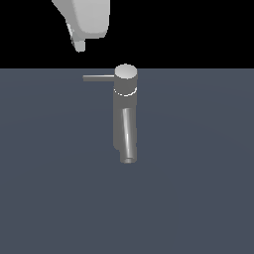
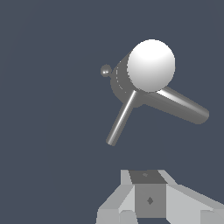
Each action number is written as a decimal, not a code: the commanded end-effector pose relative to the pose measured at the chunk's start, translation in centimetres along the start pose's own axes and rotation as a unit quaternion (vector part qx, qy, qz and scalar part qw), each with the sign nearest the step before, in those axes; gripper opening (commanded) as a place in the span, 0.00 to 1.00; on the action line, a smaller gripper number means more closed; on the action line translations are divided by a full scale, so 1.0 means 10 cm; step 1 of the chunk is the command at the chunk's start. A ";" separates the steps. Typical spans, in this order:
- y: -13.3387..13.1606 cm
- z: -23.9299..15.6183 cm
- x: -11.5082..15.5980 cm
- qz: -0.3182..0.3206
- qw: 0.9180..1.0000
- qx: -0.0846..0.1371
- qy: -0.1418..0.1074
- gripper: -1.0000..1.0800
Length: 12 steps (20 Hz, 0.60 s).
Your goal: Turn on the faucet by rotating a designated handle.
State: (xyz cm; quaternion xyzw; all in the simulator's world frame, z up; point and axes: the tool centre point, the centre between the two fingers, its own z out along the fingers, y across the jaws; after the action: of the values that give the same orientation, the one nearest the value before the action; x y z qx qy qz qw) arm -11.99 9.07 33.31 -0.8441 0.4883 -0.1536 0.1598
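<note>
Flat slate-blue ground point(image 1: 198, 198), seemingly featureless.

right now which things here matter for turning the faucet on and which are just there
For the job:
small grey metal upright faucet
thin grey rod handle
white robot gripper

Just there:
slanted grey tube spout
small round knob behind the faucet body

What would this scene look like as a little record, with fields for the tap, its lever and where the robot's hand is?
faucet: grey upright cylinder, pale round cap
handle: thin rod from the cap, pointing to the exterior view's left
spout: thicker slanted tube, open end lowest in the exterior view
gripper: white, above the handle's tip, touching nothing
fingers: spacing cannot be told
surface: plain dark blue-grey
</note>
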 end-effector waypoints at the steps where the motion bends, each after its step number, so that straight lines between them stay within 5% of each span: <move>1: -0.07 0.11 0.03 0.030 0.999 0.010 0.008 0.00; 12: -0.37 0.52 0.23 0.145 0.987 0.048 0.039 0.00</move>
State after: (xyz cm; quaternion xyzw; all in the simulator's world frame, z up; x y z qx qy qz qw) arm -6.46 9.47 30.63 -0.7592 0.5931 -0.1822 0.1965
